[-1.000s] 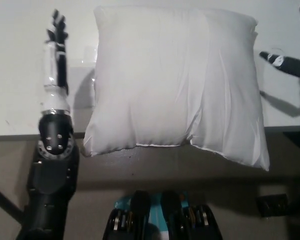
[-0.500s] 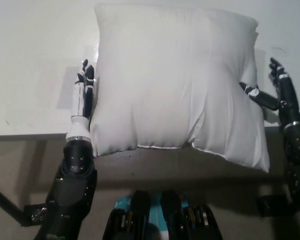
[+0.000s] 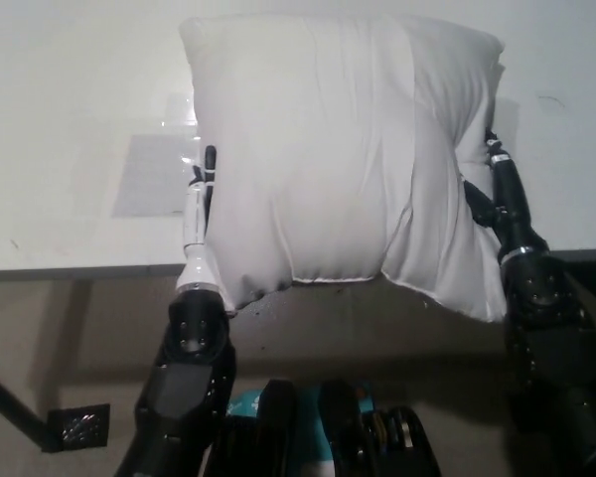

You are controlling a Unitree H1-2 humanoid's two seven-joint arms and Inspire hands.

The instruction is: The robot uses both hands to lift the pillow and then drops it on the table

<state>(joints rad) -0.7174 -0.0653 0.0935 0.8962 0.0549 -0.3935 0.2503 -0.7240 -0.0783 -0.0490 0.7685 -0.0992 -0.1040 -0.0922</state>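
I've got the pillow (image 3: 338, 169) squeezed btwn both hands: left hand (image 3: 199, 214) flat at its 9 o'clock, right hand (image 3: 502, 199) at 3. Nearly square, overhanging tabletop (image 3: 70, 149) edge at 6.

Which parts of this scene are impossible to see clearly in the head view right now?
- Left robot hand: its palm side is pressed into the pillow, so the contact is hidden.
- Right robot hand: partly sunk in the pillow's folds; its palm does not show.
- Table: the part under the pillow is covered, so whether the pillow rests on it is unclear.
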